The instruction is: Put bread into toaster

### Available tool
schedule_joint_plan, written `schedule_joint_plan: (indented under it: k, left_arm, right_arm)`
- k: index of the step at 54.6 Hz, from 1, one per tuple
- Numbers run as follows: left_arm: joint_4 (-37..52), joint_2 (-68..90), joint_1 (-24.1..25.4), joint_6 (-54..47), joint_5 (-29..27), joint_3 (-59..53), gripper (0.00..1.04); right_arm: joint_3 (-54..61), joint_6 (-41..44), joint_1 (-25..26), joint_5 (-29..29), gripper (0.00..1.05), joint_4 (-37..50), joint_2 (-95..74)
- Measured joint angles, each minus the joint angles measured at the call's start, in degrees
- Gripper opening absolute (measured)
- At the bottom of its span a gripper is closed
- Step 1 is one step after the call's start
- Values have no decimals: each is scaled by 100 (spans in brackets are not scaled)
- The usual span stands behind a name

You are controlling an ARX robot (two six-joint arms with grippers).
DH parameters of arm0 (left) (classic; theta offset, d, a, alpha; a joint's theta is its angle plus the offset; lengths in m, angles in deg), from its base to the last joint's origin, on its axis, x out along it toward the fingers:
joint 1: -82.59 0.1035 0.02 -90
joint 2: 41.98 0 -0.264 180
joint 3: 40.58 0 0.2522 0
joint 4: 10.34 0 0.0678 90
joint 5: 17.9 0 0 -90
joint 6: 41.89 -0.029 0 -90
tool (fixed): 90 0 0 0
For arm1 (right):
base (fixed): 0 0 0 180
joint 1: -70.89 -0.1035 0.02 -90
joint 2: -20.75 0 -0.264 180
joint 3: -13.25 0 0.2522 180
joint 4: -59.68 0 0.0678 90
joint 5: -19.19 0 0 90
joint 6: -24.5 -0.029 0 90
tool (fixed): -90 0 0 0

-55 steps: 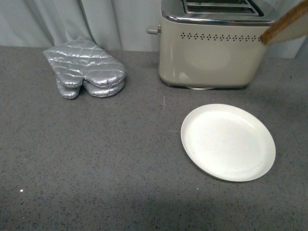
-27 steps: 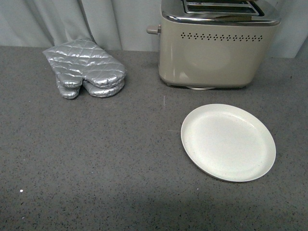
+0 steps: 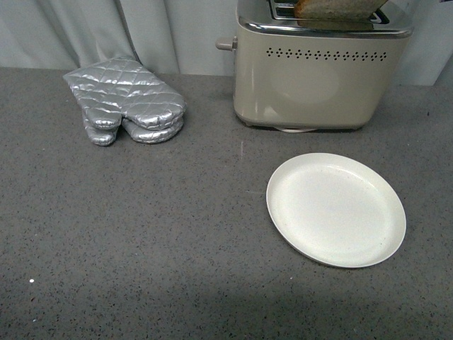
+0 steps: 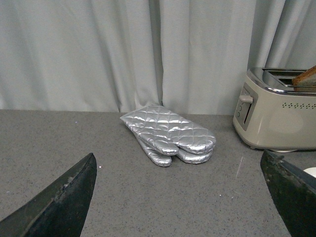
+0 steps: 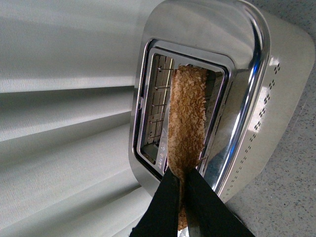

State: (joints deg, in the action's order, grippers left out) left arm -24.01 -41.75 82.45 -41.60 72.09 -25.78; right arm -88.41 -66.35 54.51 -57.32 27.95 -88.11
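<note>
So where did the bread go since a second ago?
The bread came from the right, went out of sight, and now sits at the toaster slot, pinched by the right gripper. The oven mitt and plate stayed put.

I record a grey speckled countertop (image 3: 141, 241). On it rest a silver oven mitt (image 3: 126, 99) at upper left, the toaster (image 3: 318, 78) at upper right, and a white plate (image 3: 335, 210) at lower right.

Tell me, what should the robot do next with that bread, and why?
Probably lower it straight down: the right hand is shut on the bread, which stands edge-on in line with one slot of the toaster yet sticks out well above its chrome top.
</note>
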Motion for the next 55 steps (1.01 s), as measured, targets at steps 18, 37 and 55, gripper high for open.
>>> schedule_joint_plan:
  k: [18,37,55]
  left_arm:
    - [0,0,0,0,0,0,98]
    - [0,0,0,0,0,0,98]
    - [0,0,0,0,0,0,98]
  right_arm:
    - [-732,966,-9,28,32,13,-590]
    - [1093,6177,-168,1200,92,3084,678]
    - [3928,9012,481,527,95,3414,2798]
